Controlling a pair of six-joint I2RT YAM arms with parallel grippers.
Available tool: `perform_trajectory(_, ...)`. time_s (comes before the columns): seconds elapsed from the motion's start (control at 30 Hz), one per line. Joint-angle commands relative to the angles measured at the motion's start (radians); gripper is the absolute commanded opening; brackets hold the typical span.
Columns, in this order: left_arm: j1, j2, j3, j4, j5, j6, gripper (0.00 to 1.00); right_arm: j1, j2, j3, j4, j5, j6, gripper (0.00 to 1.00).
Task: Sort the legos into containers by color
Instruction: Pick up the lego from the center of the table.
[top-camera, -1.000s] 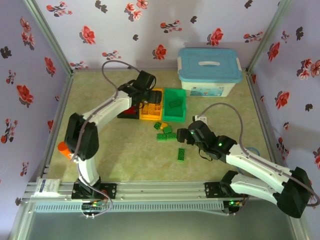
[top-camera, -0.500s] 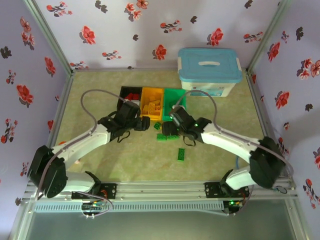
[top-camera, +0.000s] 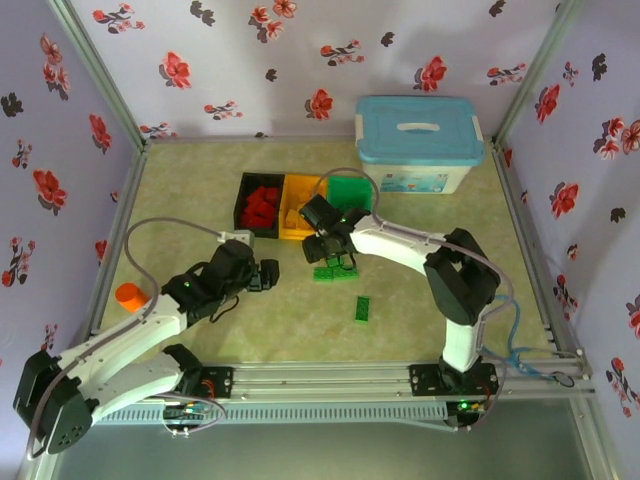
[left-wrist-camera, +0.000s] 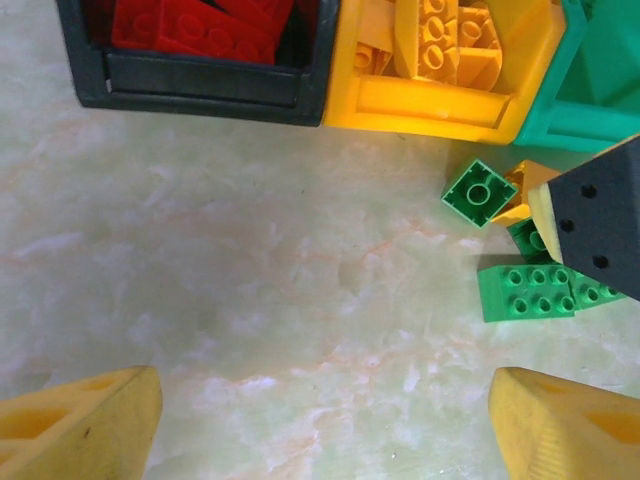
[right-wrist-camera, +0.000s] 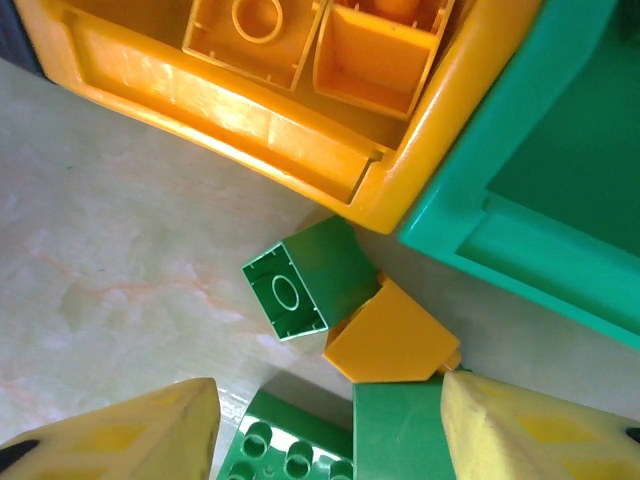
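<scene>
Three containers stand in a row: a black bin (top-camera: 262, 205) with red legos (left-wrist-camera: 200, 25), an orange-yellow bin (top-camera: 297, 210) with yellow bricks, and a green bin (top-camera: 349, 192). Loose legos lie in front of them: a green brick on its side (right-wrist-camera: 310, 275), a yellow sloped brick (right-wrist-camera: 395, 340), a studded green brick (right-wrist-camera: 290, 445) and a smooth-faced green one (right-wrist-camera: 400, 430). My right gripper (right-wrist-camera: 330, 440) hangs low over this cluster (top-camera: 330, 265), jaws partly narrowed, the two green bricks between its fingers. My left gripper (left-wrist-camera: 325, 420) is open over bare table (top-camera: 265, 275).
A lone green brick (top-camera: 364, 309) lies nearer the front. A large white tub with a light-blue lid (top-camera: 418, 143) stands at the back right. An orange object (top-camera: 130, 297) sits by the left arm. Flowered walls enclose the table.
The left arm has drawn back from the bins toward the near left. The right arm has swung in to the loose bricks before the bins, and its jaws have narrowed.
</scene>
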Motion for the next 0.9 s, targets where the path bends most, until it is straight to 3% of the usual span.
perform_trajectory(0.0,-0.008,-0.034,-0.018,-0.03,-0.034,-0.035,0.85,-0.008,0.034,0.038,-0.056,0.024,-0.022,0.58)
perform_trajectory(0.67,-0.013,-0.011,-0.031,-0.01,-0.034,-0.037,0.85,-0.052,0.131,0.063,-0.029,-0.002,-0.067,0.56)
perform_trajectory(0.87,-0.015,-0.003,-0.035,0.002,-0.034,-0.035,0.85,-0.052,0.142,0.063,-0.035,-0.008,-0.068,0.5)
